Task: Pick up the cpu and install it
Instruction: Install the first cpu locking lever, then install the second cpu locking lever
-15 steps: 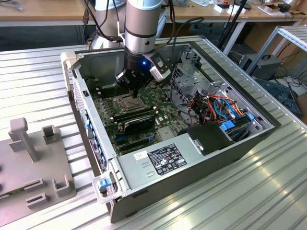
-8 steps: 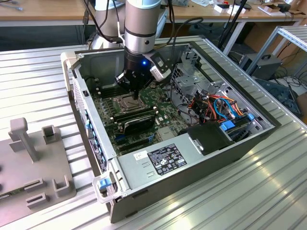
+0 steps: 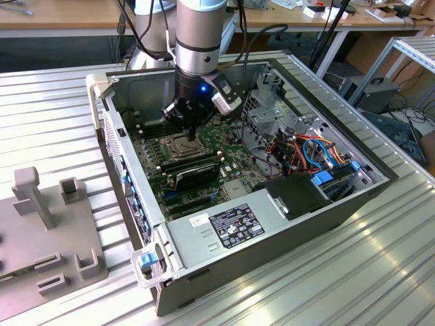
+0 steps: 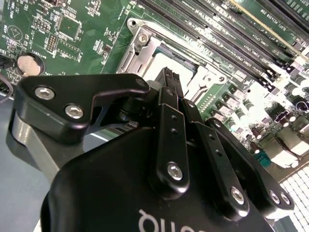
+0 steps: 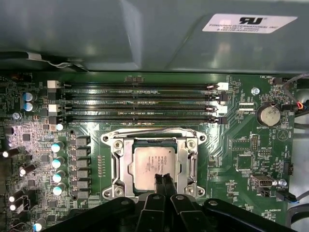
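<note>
cpu [image 5: 154, 162] being seen lying flat inside the metal-framed socket [image 5: 117, 166] on the green motherboard [image 5: 236, 145], tool [image 5: 163, 180] being held just over the chip's near edge, fingers pressed together on nothing, memory slots [image 5: 140, 101] running close beside the frame, open case wall [image 3: 136, 95] crowding the arm

Open computer case on a ribbed metal table

The grey case [image 3: 285, 248] fills the exterior view's centre, its green motherboard [image 3: 153, 153] at centre left, orange and blue cables [image 3: 312, 153] at right; a grey fixture [image 3: 51, 231] sits at lower left on the table [image 3: 380, 272].
</note>
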